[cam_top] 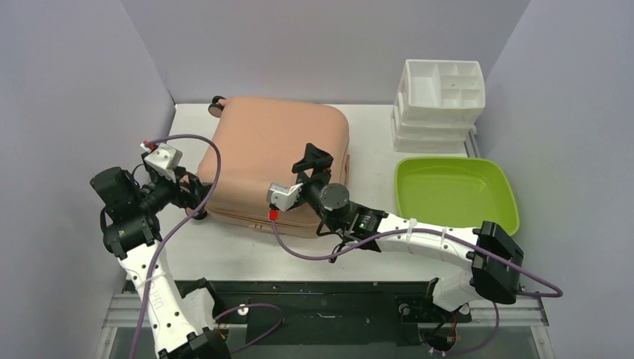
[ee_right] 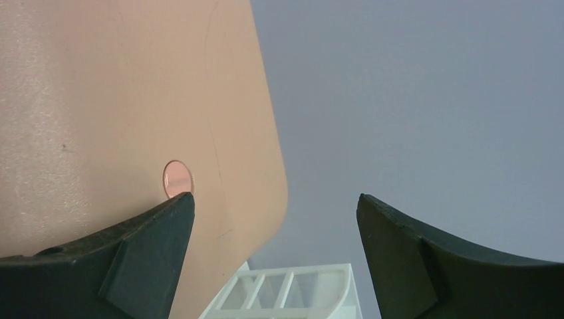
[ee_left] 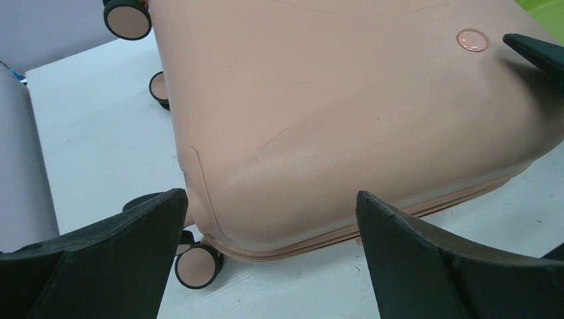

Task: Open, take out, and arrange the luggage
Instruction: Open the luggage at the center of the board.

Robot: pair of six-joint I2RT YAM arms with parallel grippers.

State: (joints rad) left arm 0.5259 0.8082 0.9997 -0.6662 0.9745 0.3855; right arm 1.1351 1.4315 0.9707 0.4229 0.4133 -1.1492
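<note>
The salmon-pink luggage (cam_top: 273, 161) lies flat and closed in the middle of the table, wheels to the left. My left gripper (cam_top: 196, 197) is open at its near-left corner. In the left wrist view the jaws (ee_left: 271, 199) straddle that rounded corner (ee_left: 332, 100) without touching, above a caster wheel (ee_left: 197, 266). My right gripper (cam_top: 311, 163) is open and empty above the shell's near-right part. In the right wrist view its jaws (ee_right: 276, 199) stand at the shell's edge (ee_right: 120, 100), the left fingertip beside a round pink badge (ee_right: 177, 179).
A lime-green tray (cam_top: 456, 191) sits empty on the right. A stack of white compartmented organizers (cam_top: 439, 101) stands at the back right, also in the right wrist view (ee_right: 292, 292). Grey walls enclose the table on three sides.
</note>
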